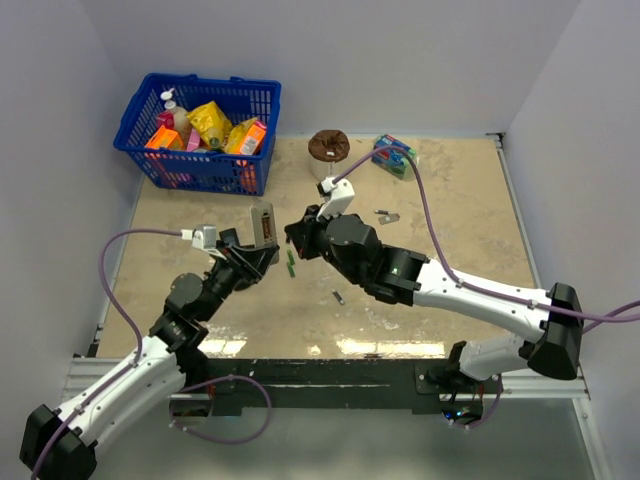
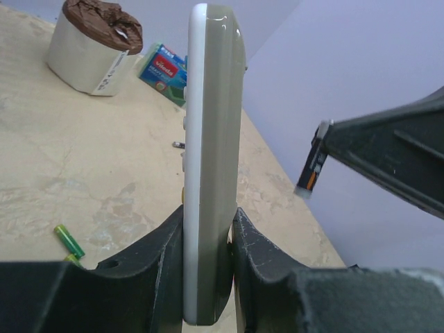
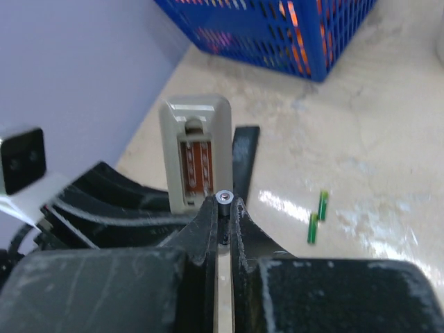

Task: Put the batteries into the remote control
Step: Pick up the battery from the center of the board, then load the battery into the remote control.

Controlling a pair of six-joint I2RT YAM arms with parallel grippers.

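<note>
My left gripper (image 2: 208, 216) is shut on the remote control (image 2: 211, 139) and holds it upright and edge-on, white face to the left, grey back to the right. In the right wrist view the remote control (image 3: 196, 156) shows its open battery bay with brown contacts. My right gripper (image 3: 223, 206) is shut on a battery (image 3: 223, 198), whose metal end pokes out between the fingertips just below the bay. From the left wrist, that battery (image 2: 310, 172) hangs to the right of the remote, apart from it. From above, the left gripper (image 1: 256, 246) and the right gripper (image 1: 298, 238) face each other mid-table.
Two loose batteries (image 1: 339, 296) (image 1: 387, 215) lie on the table. Two green stick-like pieces (image 1: 291, 262) lie below the grippers. A blue basket (image 1: 200, 165) of packets stands at the back left. A brown-topped roll (image 1: 328, 145) and a green package (image 1: 393, 155) sit at the back.
</note>
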